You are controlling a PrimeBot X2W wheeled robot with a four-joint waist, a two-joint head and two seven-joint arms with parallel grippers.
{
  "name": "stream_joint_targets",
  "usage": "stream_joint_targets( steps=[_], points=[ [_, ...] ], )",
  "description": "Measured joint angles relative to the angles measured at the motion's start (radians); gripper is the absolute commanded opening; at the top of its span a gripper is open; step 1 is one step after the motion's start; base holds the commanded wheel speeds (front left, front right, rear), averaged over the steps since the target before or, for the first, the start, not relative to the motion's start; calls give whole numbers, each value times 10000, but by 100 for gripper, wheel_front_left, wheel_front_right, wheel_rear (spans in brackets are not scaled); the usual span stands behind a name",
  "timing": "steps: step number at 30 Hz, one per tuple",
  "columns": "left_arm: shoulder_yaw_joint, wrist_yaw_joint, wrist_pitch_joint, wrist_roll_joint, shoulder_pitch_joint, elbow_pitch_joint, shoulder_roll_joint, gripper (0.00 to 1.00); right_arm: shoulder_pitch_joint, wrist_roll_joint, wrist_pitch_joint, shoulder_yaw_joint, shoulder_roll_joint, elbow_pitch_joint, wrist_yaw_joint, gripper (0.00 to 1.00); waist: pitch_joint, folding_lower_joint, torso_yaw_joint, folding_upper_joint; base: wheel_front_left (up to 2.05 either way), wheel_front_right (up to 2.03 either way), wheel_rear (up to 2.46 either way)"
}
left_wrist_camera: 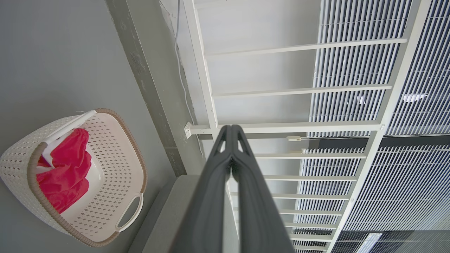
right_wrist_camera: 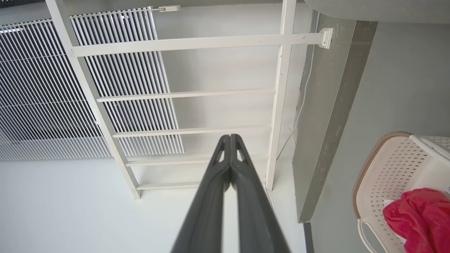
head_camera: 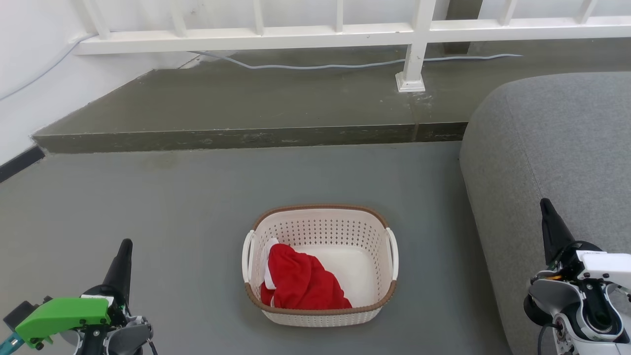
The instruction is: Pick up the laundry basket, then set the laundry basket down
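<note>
The cream-white perforated laundry basket [head_camera: 323,231] with a brown rim stands on the grey floor at centre, a red cloth [head_camera: 300,283] lying in its left half. A white loop handle shows on each side. My left gripper [head_camera: 125,245] is shut and empty at the lower left, well apart from the basket. At the lower right my right gripper [head_camera: 544,204] is shut and empty, in front of the sofa. The left wrist view has the basket [left_wrist_camera: 116,165] at its left, beyond the shut left gripper [left_wrist_camera: 231,128]. In the right wrist view the basket [right_wrist_camera: 386,165] sits at the right, past the shut right gripper [right_wrist_camera: 230,137].
A grey sofa [head_camera: 557,148] fills the right side. Behind the basket a raised concrete step [head_camera: 246,135] carries a white railing [head_camera: 414,49] and a grey cable [head_camera: 345,64]. A white wall [head_camera: 29,74] stands at the left.
</note>
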Motion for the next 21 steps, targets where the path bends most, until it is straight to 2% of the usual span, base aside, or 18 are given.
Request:
stream_joint_targets(
  steps=[21],
  points=[
    [0, 0, 0, 0, 0, -2, 0, 0, -1, -2, 58, -25, 10, -4, 0, 0, 1, 0, 0, 0, 0, 0, 0]
  ],
)
